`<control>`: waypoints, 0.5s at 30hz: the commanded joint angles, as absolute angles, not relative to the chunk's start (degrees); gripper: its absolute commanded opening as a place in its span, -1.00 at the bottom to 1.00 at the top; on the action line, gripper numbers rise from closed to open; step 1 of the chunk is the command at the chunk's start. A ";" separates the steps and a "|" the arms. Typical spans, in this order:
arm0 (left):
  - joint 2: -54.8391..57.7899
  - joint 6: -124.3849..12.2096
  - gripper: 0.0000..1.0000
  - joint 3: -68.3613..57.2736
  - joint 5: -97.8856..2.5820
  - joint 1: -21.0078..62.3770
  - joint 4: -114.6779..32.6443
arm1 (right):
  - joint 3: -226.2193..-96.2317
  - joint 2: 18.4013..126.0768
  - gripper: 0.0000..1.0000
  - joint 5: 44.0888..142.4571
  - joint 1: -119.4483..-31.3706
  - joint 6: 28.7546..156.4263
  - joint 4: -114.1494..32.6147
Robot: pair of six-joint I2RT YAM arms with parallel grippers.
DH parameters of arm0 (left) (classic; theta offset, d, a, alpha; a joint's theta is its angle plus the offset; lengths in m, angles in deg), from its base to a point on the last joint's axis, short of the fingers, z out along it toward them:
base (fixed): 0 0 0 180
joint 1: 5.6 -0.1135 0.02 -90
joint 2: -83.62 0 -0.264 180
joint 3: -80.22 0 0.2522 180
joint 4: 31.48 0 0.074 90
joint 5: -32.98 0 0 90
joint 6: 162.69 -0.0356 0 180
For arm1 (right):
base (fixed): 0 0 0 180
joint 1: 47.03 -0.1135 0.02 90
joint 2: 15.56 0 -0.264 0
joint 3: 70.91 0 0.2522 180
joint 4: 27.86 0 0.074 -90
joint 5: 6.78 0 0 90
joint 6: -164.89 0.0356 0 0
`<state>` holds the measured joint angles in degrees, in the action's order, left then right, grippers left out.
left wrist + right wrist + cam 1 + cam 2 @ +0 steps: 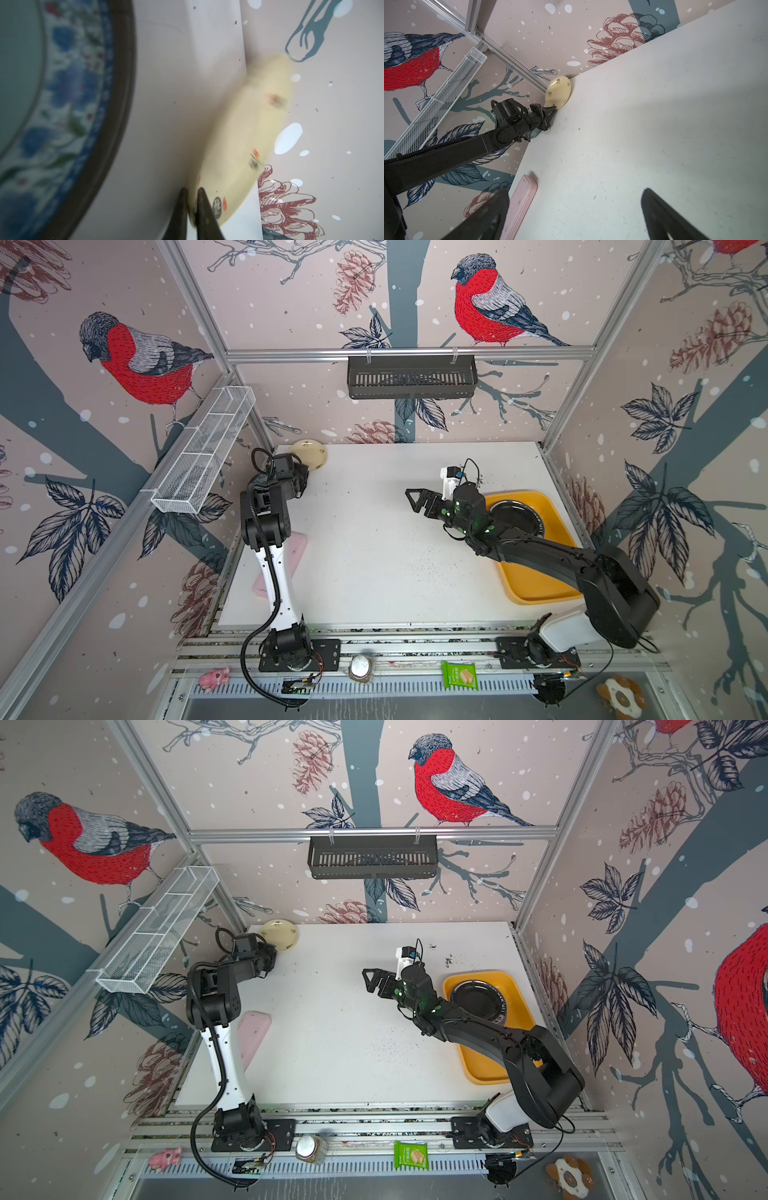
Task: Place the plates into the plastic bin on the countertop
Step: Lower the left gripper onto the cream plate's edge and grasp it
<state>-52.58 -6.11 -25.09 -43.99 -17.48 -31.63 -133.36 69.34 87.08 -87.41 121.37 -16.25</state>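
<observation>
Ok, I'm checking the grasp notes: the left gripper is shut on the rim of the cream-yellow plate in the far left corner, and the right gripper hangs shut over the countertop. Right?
Not quite. The right gripper hangs open, not shut: the right wrist view shows its fingers spread wide over the countertop. The left gripper is indeed shut on the cream-yellow plate at its rim.

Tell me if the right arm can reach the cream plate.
Probably not: the cream plate is in the far corner, rim clamped by the left gripper; the right gripper hangs open mid-table.
</observation>
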 commanded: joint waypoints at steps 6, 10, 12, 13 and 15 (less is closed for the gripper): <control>-52.84 -4.97 -0.92 -23.20 -43.18 -17.46 -38.74 | -131.86 67.61 1.00 85.33 -87.45 122.22 -15.54; -52.35 -5.16 -0.92 -23.08 -42.87 -17.47 -38.26 | -130.90 66.67 1.00 84.85 -87.45 122.39 -15.36; -52.01 -5.41 -0.92 -22.73 -42.79 -17.47 -38.04 | -130.71 66.51 0.99 84.56 -87.46 122.45 -15.58; -51.76 -5.58 -0.92 -22.39 -42.70 -17.47 -37.68 | -130.71 66.57 0.99 84.60 -87.46 122.44 -15.68; -51.11 -6.07 -0.92 -21.81 -42.70 -17.48 -37.37 | -130.57 66.57 0.99 84.59 -87.45 122.53 -15.69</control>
